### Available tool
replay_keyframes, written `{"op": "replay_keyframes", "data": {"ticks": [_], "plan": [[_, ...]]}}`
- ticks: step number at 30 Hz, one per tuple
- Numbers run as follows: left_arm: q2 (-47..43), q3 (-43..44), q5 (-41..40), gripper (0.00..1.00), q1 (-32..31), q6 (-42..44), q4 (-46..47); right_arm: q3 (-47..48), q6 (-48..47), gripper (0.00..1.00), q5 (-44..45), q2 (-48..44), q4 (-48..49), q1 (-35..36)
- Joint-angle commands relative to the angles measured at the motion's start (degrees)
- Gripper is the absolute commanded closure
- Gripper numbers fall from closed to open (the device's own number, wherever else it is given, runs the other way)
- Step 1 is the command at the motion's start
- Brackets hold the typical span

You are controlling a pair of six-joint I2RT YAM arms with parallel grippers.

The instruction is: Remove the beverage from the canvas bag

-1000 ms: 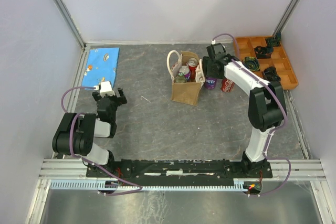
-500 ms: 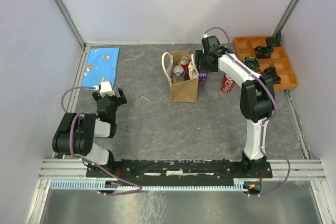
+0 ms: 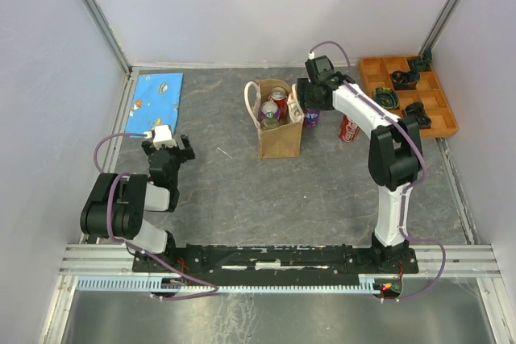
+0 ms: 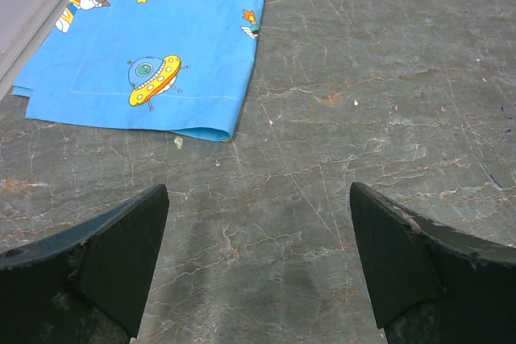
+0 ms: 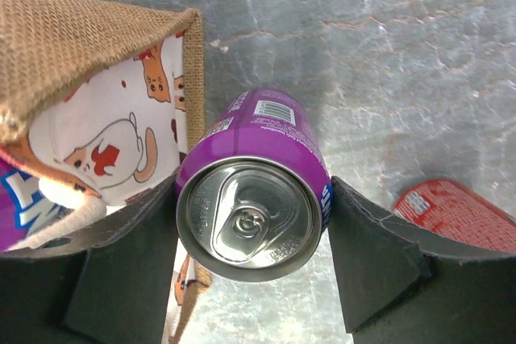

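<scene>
Left arm (image 3: 121, 203) and right arm (image 3: 387, 155), black joints under white shells, trail purple cables (image 3: 103, 151); a white block (image 3: 162, 134) sits behind the left claw (image 4: 258, 199), whose fingers (image 4: 105, 263) are black wedges.

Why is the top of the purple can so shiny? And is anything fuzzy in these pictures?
Right wrist view: the purple can has a silver lid that bounces the light, so it gleams; the black fingers of the right tool look slightly soft. Left wrist view: the blue cloth is sharp, with a faint shadow on the floor by the left tool. Top view: even light, no glare.
</scene>
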Motion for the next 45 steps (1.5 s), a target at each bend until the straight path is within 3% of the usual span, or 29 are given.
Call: {"op": "replay_keyframes", "data": {"ticks": [1, 23, 45], "plan": [[0.4, 1.1, -0.2, 0.01, -0.1, 2.4, 2.3, -0.5, -2.2, 1.0, 3.4, -8.5, -0.9, 0.9], [0.4, 1.1, -0.1, 0.01, -0.1, 2.4, 2.4, -1.3, -2.3, 1.0, 12.7, -21.1, -1.4, -0.1], [0.3, 1.1, -0.1, 0.01, -0.2, 2.4, 2.4, -16.5, -0.5, 1.0, 1.3, -16.1, 8.7, -2.1]]}}
